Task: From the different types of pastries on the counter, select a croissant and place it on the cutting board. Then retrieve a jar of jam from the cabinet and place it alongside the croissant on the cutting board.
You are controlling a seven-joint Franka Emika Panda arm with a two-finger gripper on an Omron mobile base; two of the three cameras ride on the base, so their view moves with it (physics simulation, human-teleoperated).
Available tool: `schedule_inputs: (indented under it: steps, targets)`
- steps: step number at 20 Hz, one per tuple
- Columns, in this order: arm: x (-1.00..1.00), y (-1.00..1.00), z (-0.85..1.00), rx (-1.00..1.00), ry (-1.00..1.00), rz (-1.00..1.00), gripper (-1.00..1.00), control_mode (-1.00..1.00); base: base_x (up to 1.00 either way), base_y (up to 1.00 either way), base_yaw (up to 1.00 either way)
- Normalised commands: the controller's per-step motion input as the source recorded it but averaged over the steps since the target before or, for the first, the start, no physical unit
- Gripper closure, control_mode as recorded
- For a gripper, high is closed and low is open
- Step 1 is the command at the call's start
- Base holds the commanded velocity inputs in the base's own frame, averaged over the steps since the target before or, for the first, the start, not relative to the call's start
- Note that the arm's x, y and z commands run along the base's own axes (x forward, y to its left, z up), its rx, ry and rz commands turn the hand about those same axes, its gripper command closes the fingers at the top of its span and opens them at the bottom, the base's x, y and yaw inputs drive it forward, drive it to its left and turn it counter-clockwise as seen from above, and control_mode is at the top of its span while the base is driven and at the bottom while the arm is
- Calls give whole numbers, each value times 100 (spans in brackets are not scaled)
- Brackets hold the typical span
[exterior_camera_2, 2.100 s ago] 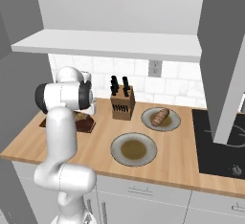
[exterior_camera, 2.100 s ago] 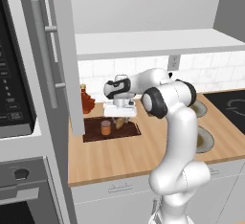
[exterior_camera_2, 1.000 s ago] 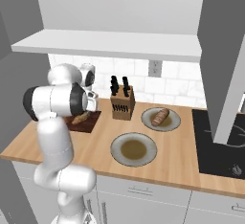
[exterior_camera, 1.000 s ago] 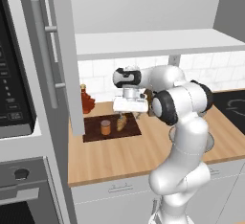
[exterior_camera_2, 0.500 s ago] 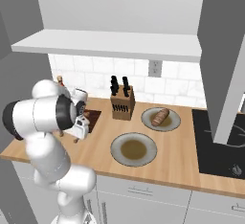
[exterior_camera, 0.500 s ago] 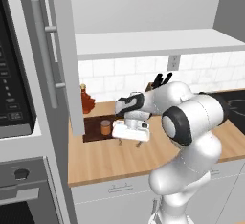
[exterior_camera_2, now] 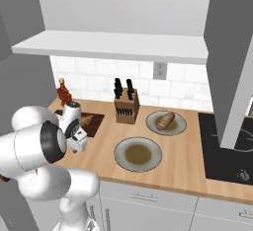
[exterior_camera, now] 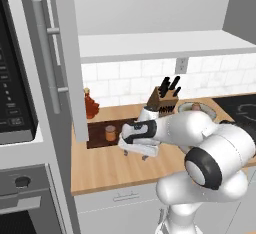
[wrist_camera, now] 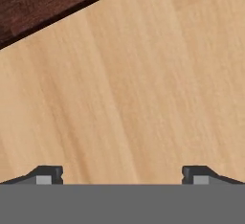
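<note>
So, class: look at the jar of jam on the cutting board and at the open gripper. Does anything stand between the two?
Nothing visible does. The gripper is open and empty over bare counter, just off the edge of the cutting board. In the left base view the jar of jam stands on the board beside the hand.

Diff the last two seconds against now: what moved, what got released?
The arm swung down and back off the cutting board; the gripper now hangs open and empty over the bare counter just in front of the board. The jar of jam stayed standing on the board throughout. Knife block, plates and the brown pastry didn't move.
</note>
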Motion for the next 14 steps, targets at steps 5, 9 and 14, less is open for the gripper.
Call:
schedule_inputs:
  steps: [5,9,14]
  targets:
    - [-100,10,-40,0,-1,-9,-100,-100,0,0,0]
    - [-98,1,64,0,1,-3,-100,-100,0,0,0]
    - [-78,0,86,1,11,-3,-100,-100,0,0,0]
